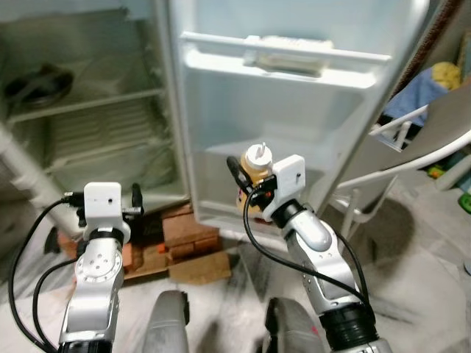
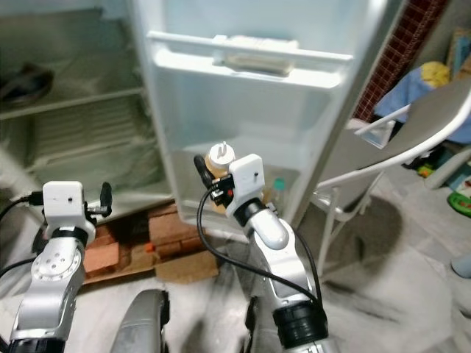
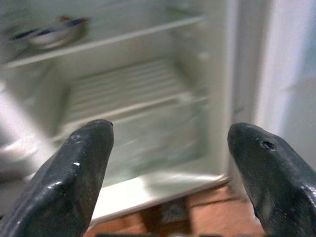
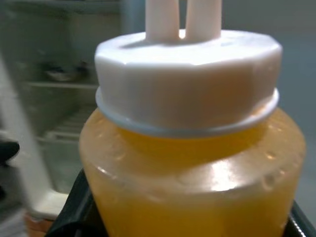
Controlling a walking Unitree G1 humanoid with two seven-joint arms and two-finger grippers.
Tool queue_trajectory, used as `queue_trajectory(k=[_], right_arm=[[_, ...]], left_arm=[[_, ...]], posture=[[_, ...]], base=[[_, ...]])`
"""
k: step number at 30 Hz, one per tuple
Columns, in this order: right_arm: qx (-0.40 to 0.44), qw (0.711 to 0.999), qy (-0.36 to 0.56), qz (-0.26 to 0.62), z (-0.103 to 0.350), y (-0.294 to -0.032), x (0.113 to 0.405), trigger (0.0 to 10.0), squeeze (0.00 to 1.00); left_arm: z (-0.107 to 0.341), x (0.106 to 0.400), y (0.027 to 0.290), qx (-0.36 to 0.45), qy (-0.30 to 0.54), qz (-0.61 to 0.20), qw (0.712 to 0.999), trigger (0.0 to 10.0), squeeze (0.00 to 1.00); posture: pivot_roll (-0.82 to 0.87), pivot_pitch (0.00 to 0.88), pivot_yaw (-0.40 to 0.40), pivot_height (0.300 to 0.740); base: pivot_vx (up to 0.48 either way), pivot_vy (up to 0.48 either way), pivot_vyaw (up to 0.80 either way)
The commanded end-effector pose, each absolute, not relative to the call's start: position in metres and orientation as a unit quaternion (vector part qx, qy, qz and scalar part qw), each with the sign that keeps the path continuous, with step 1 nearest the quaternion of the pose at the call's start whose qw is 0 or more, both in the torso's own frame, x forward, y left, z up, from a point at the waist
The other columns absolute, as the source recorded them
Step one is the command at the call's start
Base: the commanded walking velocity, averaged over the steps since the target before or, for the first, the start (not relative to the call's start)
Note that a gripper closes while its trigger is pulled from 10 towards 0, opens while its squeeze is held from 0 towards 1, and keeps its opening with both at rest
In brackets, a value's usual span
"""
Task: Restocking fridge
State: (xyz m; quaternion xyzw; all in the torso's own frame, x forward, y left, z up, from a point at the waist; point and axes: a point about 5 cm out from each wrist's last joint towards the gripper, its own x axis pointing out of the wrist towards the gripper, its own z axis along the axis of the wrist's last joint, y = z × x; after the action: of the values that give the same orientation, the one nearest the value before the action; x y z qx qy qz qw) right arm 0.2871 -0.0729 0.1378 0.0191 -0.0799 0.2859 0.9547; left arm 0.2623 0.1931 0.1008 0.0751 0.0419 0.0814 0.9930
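While you look down from the head camera, your right gripper [image 1: 254,184] is raised in front of the open fridge door [image 1: 294,110], and its fingers are closed around a bottle [image 1: 255,170] of yellow-orange liquid with a white cap [image 4: 187,79]. You hold the bottle upright, just in front of the lower part of the door's inner side. From the right wrist camera you see the cap and the liquid up close, with a black finger [image 4: 69,212] pressed against the bottle's side. On the upper door shelf [image 1: 287,62] lies a pale flat object; you cannot tell what it is. Low in the door, behind your right wrist, a small container with a green top [image 2: 277,185] shows. Your left gripper [image 3: 168,168] is held out lower down, facing the open fridge body [image 1: 88,110], with its fingers [image 3: 74,168] spread wide and nothing between them. Inside the fridge you see white shelves [image 1: 96,103], and a dark bowl [image 1: 37,82] sits on the upper one toward your left. Under the fridge's front edge lie red bricks [image 1: 184,228] and a piece of cardboard [image 1: 200,268] on the pale floor [image 1: 412,294]. To your right stands a white folding chair [image 1: 397,162], with blue cloth [image 1: 416,92] and a yellow thing [image 1: 445,73] behind it.
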Motion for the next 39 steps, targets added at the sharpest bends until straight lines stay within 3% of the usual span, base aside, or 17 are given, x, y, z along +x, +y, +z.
queue_trajectory(k=[1,5,19,34,39], right_arm=[[0.014,0.954,-0.093,0.284,0.143,-0.078,0.288,10.0,0.0],[0.015,0.954,-0.093,0.285,0.143,-0.078,0.287,10.0,0.0],[0.023,0.949,-0.076,0.306,0.136,-0.075,0.282,10.0,0.0],[0.03,0.939,-0.073,0.334,0.135,-0.067,0.279,10.0,0.0],[0.037,0.939,-0.071,0.334,0.135,-0.065,0.279,10.0,0.0]], left_arm=[[0.1,0.263,0.185,0.072,0.044,0.07,0.994,10.0,0.0],[0.099,0.263,0.186,0.072,0.049,0.074,0.993,10.0,0.0],[0.093,0.242,0.196,0.077,0.073,0.113,0.988,10.0,0.0],[0.095,0.238,0.201,0.1,0.081,0.139,0.982,10.0,0.0],[0.096,0.238,0.201,0.104,0.084,0.145,0.98,10.0,0.0]], posture=[[0.1,0.052,-0.018,0.618],[0.1,0.053,-0.017,0.618],[0.11,0.064,-0.015,0.613],[0.12,0.067,-0.008,0.515],[0.12,0.066,-0.009,0.515]], base=[[0.431,0.0,0.0],[0.405,0.0,0.0],[0.0,0.0,0.0],[0.0,0.0,0.0],[0.0,0.0,0.0]])
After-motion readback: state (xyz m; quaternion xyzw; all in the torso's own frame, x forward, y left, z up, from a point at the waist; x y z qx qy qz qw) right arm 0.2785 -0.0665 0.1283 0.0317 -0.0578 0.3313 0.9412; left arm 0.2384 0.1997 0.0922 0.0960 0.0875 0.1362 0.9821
